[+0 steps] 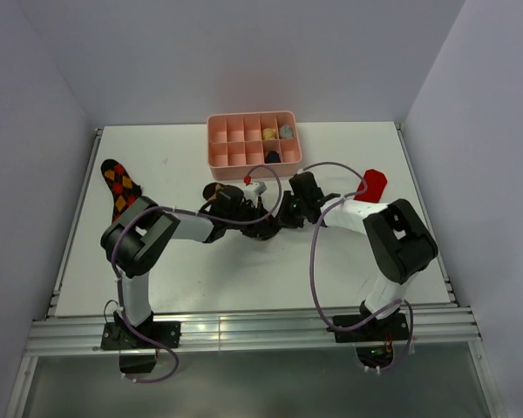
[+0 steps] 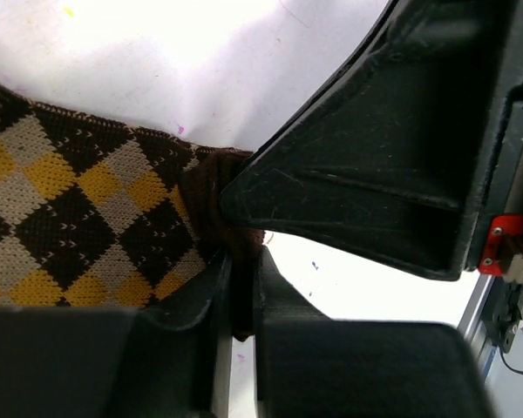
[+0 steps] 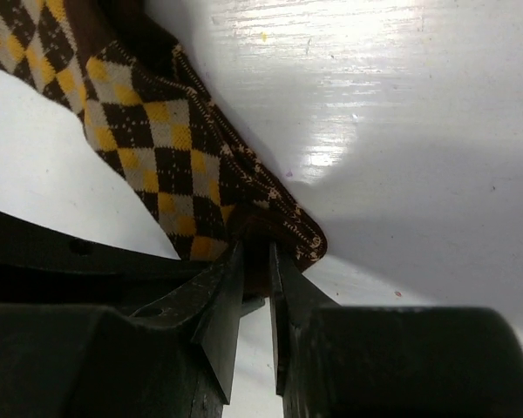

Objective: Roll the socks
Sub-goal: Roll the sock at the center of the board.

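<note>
Top external: pink tray [image 1: 212, 139] behind tan sock [image 2: 78, 209], red sock [image 1: 375, 185] right.

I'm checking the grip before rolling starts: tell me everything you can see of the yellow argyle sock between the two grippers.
The yellow argyle sock is soft knit, dark brown with yellow and pale grey-tan diamonds. It lies on the white table near its middle, gathered at the pinched end. The left gripper pinches a dark folded edge; the right gripper pinches its hemmed rim close by. The arms hide its full length in the top view.
</note>
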You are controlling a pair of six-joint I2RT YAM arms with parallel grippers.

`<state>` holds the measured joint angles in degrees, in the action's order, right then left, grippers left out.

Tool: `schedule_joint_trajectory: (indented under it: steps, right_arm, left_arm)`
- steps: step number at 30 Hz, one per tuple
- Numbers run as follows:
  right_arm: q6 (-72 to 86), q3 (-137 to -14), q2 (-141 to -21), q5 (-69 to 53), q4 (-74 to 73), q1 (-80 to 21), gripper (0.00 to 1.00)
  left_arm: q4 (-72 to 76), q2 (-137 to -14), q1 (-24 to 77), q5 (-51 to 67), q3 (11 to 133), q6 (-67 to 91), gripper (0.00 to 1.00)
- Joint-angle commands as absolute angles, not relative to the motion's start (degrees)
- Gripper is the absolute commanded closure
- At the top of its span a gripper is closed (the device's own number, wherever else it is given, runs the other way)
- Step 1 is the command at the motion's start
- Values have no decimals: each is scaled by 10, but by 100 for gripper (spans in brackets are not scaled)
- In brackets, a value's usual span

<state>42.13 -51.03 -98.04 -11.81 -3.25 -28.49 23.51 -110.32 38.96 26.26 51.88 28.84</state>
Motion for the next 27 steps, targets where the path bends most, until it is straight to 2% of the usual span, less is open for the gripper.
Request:
schedule_joint_trajectory:
  steps: [1,2,3,6,9,13,17,27]
  right_arm:
    - [408,-551,-1011,-64,-93,-295,76]
    - [410,-555,-1019,-60,-104,-295,76]
    - [410,-557,-1024,-54,-122,-295,76]
    - [412,-560,-1035,-61,-136,-295,76]
    - [411,-566,-1041,-69,-147,-295,76]
    - [405,-581,-1041,-67,-162,-296,76]
    - [396,-595,-1040,-64,-178,-296,76]
    - [393,-606,-1042,-80,-182,-297,76]
  left_arm:
    - [177,-1103,390,249,504,285,83]
    - [178,-1093,391,230,499,284,77]
    - [181,-1082,391,219,485,283,67]
    - [192,-1027,391,169,452,273,55]
    - [213,-968,402,111,414,244,47]
    - [239,-904,442,29,383,174,47]
    - [301,-880,485,3,354,102,46]
    - [388,-924,578,-106,355,-84,43]
